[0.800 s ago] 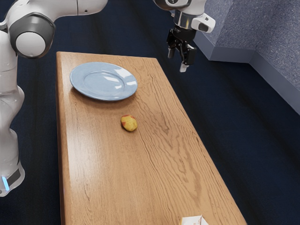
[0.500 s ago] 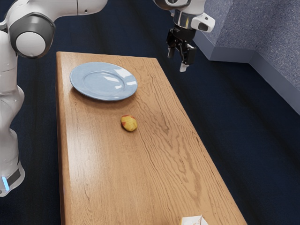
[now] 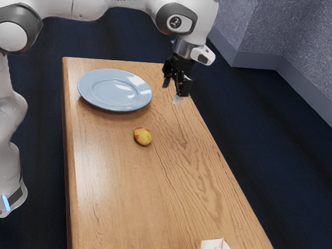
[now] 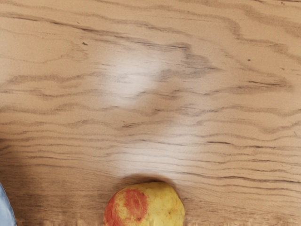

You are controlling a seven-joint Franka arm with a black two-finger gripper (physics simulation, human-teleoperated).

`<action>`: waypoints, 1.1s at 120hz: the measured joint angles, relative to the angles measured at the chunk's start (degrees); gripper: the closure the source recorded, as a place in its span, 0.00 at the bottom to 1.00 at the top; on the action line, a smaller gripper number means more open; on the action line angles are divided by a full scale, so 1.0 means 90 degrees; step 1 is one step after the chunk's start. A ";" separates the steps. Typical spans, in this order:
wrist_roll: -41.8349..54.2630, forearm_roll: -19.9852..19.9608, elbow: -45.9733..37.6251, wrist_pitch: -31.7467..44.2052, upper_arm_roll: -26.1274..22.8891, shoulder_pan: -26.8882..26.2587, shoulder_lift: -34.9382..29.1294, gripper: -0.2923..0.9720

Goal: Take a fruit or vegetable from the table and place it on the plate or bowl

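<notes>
Near edge of the wooden tabletop [image 3: 155,197]: corner of a small white box [image 3: 214,244], cut off by the frame, so it can't be identified further.

Mid tabletop: task object, a yellow fruit with a red blush [image 3: 142,136]. It lies directly on the wood, alone, nearer the plate than the box. It is not on the plate and touches nothing else. In the wrist view the same fruit [image 4: 144,205] has its red patch facing up, with bare wood grain [image 4: 150,94] beyond it and a thin blue sliver of the plate rim [image 4: 3,209] off to one side.

Far end: light blue plate [image 3: 114,89], flat on the tabletop, nothing on it.

To the exterior view's right of the plate: black gripper [image 3: 171,92], hanging over the tabletop close to its edge on that side. It points down, at a slight tilt. The fingers [image 3: 177,97] stand moderately apart with nothing between them. The gripper is well apart from the fruit.

White arm [image 3: 104,8] enters from the exterior view's upper left.

Beyond the tabletop: dark blue floor [image 3: 270,145], grey speckled wall [image 3: 290,36].
</notes>
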 joint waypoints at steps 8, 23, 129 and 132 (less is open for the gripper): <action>-0.0001 0.0111 -0.0746 0.0249 0.0038 0.0093 -0.0451 0.23; -0.0004 0.0276 -0.2047 0.0900 0.0054 0.0099 -0.1115 0.23; -0.0015 0.0295 -0.3834 0.2693 -0.0040 0.0090 -0.1836 0.23; -0.0015 0.0295 -0.3842 0.2696 -0.0031 0.0097 -0.1837 0.23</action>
